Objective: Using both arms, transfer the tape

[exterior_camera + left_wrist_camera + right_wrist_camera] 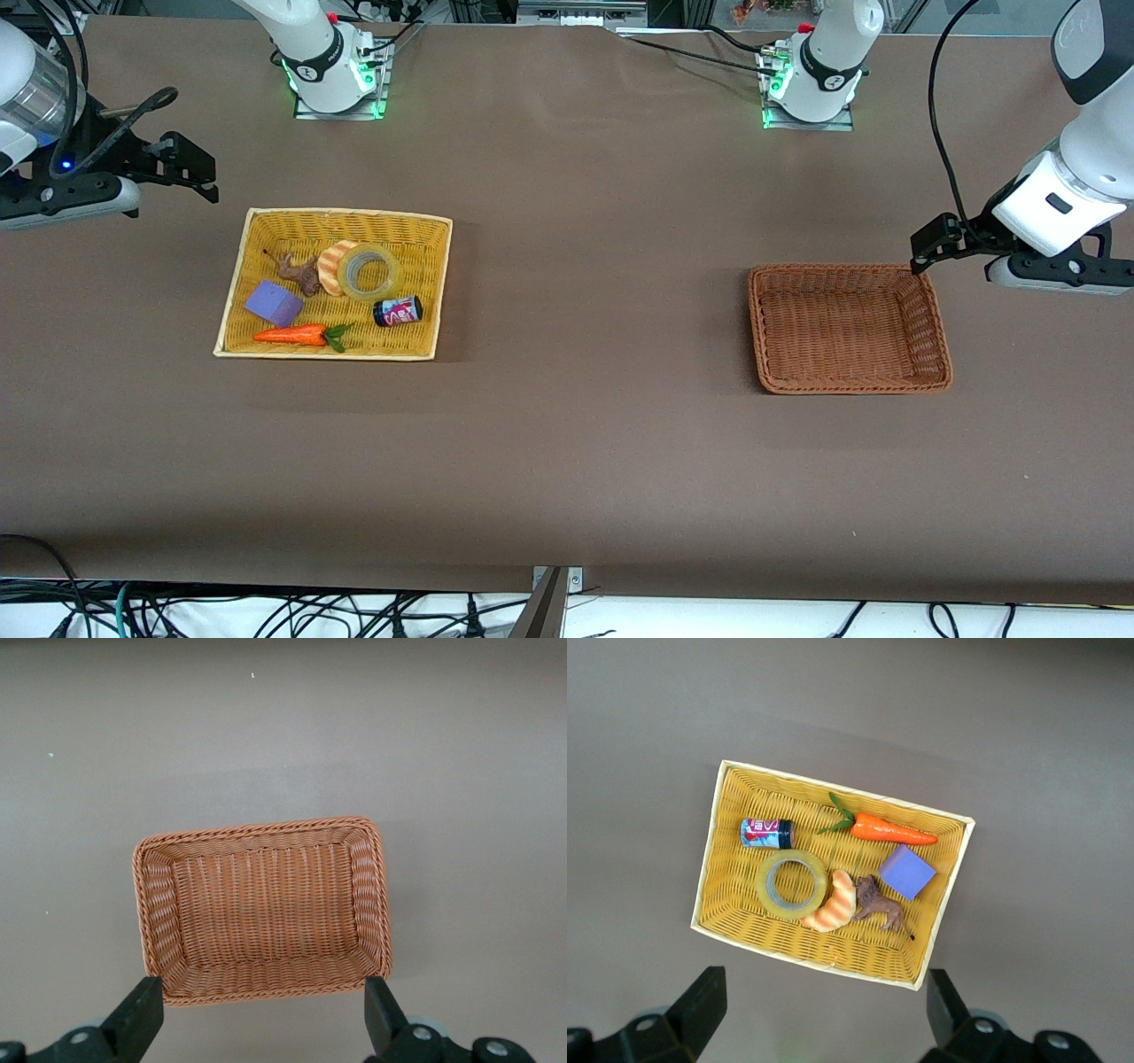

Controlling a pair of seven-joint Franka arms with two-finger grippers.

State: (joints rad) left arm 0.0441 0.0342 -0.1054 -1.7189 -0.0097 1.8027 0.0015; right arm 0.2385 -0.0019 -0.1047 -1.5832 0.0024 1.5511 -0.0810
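Note:
The tape (368, 252), a translucent yellowish ring, lies flat in the yellow wicker basket (345, 215) toward the right arm's end of the table. It leans against a striped croissant toy (330, 268). In the right wrist view the tape (767, 888) lies between the croissant and a small can. My right gripper (197, 170) is open and empty, up in the air beside the yellow basket, off its edge (824, 1008). My left gripper (928, 250) is open and empty over the edge of the empty brown wicker basket (764, 341), which lies in the middle of the left wrist view (376, 895).
The yellow basket also holds a brown animal toy (299, 272), a purple cube (273, 303), a toy carrot (292, 335) and a small dark can (397, 311). Bare brown tabletop (602, 292) lies between the two baskets. The arm bases (332, 71) stand at the table's back edge.

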